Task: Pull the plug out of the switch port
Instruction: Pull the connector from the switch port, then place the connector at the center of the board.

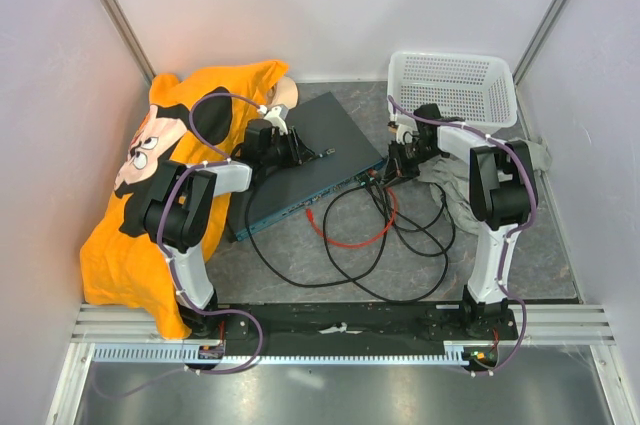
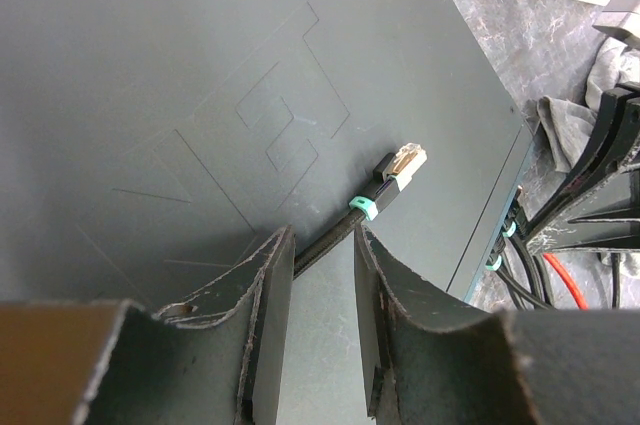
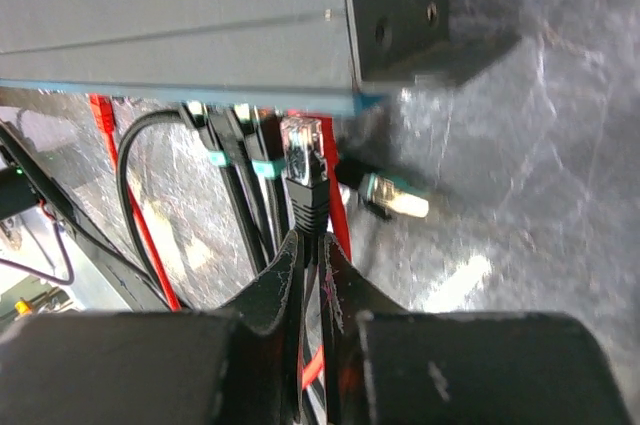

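Right wrist, claw (image 3: pixel 312 245) pinching plug (image 3: pixel 304 160), near switch (image 3: pixel 180 15)

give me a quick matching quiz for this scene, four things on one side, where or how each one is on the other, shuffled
Things:
1 white mesh basket
2 orange shirt
3 red cable
4 right claw

Places or states:
a shut on a black cable just behind its plug
b far right corner of the table
c draped along the left side
d looped in front of the switch

Pairs: 1-b, 2-c, 3-d, 4-a
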`<action>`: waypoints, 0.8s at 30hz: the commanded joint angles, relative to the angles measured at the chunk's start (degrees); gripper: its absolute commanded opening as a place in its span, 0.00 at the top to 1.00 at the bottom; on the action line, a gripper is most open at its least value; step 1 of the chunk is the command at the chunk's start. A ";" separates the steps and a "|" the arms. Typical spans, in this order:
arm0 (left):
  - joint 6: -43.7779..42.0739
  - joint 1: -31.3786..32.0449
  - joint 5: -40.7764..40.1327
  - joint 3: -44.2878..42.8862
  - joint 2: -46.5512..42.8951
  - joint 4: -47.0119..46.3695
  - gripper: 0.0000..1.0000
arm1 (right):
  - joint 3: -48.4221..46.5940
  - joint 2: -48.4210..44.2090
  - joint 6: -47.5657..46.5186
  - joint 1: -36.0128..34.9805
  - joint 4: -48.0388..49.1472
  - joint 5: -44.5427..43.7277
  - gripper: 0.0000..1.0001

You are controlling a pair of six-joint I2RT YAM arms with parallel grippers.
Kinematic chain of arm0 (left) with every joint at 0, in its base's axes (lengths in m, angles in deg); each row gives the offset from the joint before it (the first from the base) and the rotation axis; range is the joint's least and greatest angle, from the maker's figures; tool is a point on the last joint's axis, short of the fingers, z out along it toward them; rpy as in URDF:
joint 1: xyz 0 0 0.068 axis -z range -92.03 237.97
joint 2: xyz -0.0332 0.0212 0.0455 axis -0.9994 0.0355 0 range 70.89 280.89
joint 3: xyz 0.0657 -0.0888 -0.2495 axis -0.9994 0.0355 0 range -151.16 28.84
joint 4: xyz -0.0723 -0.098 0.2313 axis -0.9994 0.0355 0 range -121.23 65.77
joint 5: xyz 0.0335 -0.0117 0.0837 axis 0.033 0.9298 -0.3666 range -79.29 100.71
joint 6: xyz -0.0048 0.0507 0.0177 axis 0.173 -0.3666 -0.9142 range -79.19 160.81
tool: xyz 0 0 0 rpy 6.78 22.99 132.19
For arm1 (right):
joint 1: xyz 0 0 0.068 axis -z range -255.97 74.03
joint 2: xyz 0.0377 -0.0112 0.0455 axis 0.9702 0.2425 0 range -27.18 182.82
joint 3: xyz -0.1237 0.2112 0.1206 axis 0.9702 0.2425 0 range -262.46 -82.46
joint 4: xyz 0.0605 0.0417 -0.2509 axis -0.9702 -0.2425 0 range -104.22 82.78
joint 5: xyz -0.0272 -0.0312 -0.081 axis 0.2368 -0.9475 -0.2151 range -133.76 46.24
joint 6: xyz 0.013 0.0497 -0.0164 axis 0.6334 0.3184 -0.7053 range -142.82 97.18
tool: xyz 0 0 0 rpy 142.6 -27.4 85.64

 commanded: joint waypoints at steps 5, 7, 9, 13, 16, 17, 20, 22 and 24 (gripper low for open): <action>-6.17 0.00 -2.88 1.80 1.18 4.48 0.61 | -1.30 -11.54 -3.38 3.30 -3.38 -6.90 0.99; -6.95 0.00 -2.87 1.80 1.00 4.39 0.61 | -1.30 -12.61 -4.96 3.83 -3.91 -8.74 0.99; -7.83 0.00 -2.70 2.06 0.48 4.31 0.61 | 0.18 -14.36 -7.50 4.18 -4.79 -12.06 1.00; -7.93 -0.09 -1.91 2.41 -0.75 4.92 0.61 | 4.67 -17.79 -10.67 5.76 -5.40 -18.30 0.99; -7.49 -0.09 -0.94 3.81 -2.51 3.69 0.61 | 8.36 -21.22 -11.29 8.83 -5.05 -24.27 0.99; -7.31 -0.09 -0.85 4.60 -2.95 3.43 0.61 | 9.15 -23.14 -11.56 10.32 -4.62 -26.31 1.00; -7.40 -0.09 -1.03 6.36 -4.35 2.20 0.61 | 11.53 -25.78 -13.40 13.14 -3.65 -34.55 1.00; -7.93 -0.09 -1.03 7.15 -4.97 1.76 0.61 | 12.41 -26.58 -14.19 15.69 -2.86 -37.56 1.00; -8.19 -0.09 -1.12 8.03 -5.41 1.67 0.61 | 12.41 -27.03 -14.55 18.49 -1.63 -39.77 0.99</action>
